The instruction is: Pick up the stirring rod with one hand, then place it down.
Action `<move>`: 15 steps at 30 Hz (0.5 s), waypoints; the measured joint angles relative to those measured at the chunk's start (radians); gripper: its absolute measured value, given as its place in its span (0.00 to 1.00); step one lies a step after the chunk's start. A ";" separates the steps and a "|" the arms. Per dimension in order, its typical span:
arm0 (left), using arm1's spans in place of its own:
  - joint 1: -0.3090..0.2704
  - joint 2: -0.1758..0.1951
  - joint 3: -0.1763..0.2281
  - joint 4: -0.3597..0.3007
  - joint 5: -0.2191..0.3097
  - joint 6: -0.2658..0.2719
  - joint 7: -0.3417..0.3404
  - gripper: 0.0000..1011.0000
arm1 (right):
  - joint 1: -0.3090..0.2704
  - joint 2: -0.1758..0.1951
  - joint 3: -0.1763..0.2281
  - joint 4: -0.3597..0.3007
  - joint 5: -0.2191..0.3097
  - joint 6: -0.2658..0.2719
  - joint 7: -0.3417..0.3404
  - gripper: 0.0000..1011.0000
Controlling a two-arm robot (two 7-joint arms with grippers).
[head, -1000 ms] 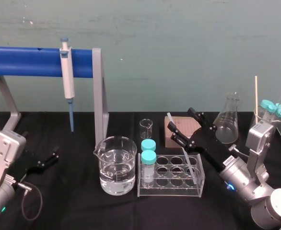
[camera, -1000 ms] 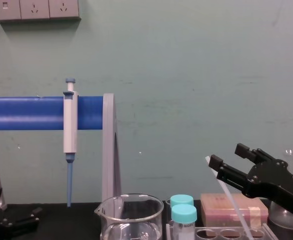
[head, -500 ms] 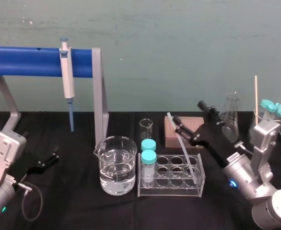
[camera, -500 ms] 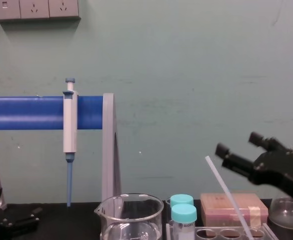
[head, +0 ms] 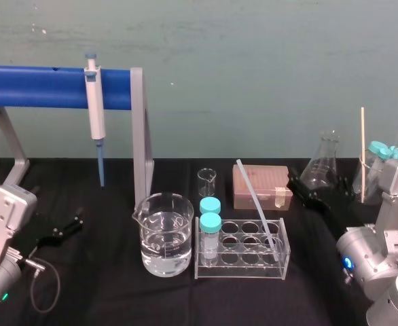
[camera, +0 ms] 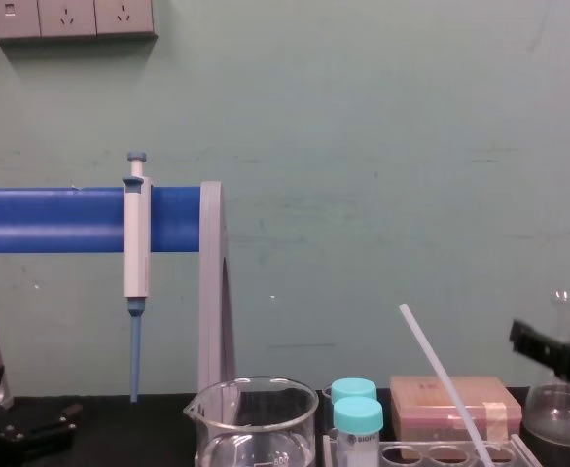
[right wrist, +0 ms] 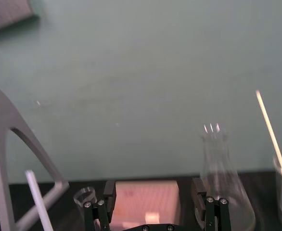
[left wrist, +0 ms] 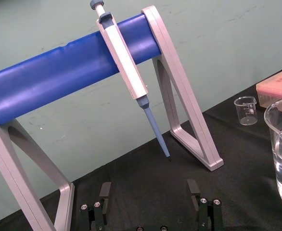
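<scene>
Jaws wide apart and empty on the right gripper (right wrist: 153, 192), right of the rack (head: 240, 274). Grips nothing yet: stirring rod (head: 255, 202) propped aslant in the rack, foot in a well, top free for grasping. Left gripper (left wrist: 149, 190) far left of the rack, likewise open.

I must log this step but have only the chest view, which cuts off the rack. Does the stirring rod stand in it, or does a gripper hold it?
Observer: In the head view the stirring rod leans in a well at the right end of the clear rack; no gripper touches it.
Operator: Are the right jaws open?
Observer: Yes, the right wrist view shows the right gripper open and empty, facing the pink box.
Operator: And the left?
Observer: The left gripper is open too, facing the blue stand.
</scene>
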 joint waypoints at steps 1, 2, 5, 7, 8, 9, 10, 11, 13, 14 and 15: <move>0.000 0.000 0.000 0.000 0.000 0.000 0.000 0.99 | -0.001 -0.001 0.002 0.000 0.002 0.015 -0.002 0.99; 0.000 0.000 0.000 0.000 0.000 0.000 0.000 0.99 | -0.002 -0.001 0.003 0.000 0.003 0.029 -0.003 0.99; 0.000 0.000 0.000 0.000 0.000 0.000 0.000 0.99 | -0.002 -0.001 0.007 0.002 0.012 0.065 0.001 0.99; 0.000 0.000 0.000 0.000 0.000 0.000 0.000 0.99 | -0.003 -0.001 0.008 0.003 0.013 0.069 0.003 0.99; 0.000 0.000 0.000 0.000 0.000 0.000 0.000 0.99 | -0.002 -0.001 0.008 0.003 0.013 0.068 0.003 0.99; 0.000 0.000 0.000 0.000 0.000 0.000 0.000 0.99 | -0.003 -0.001 0.008 0.003 0.013 0.068 0.003 0.99; 0.000 0.000 0.000 0.000 0.000 0.000 0.000 0.99 | -0.003 -0.001 0.007 0.003 0.013 0.066 0.003 0.99; 0.000 0.000 0.000 0.000 0.000 0.000 0.000 0.99 | -0.003 0.000 0.007 0.003 0.012 0.065 0.003 0.99; 0.000 0.000 0.000 0.000 0.000 0.000 0.000 0.99 | -0.003 0.000 0.007 0.003 0.011 0.062 0.002 0.99; 0.000 0.000 0.000 0.000 0.000 0.000 0.000 0.99 | -0.003 0.000 0.007 0.003 0.011 0.061 0.002 0.99; 0.000 0.000 0.000 0.000 0.000 0.000 0.000 0.99 | -0.003 0.000 0.007 0.002 0.011 0.061 0.002 0.99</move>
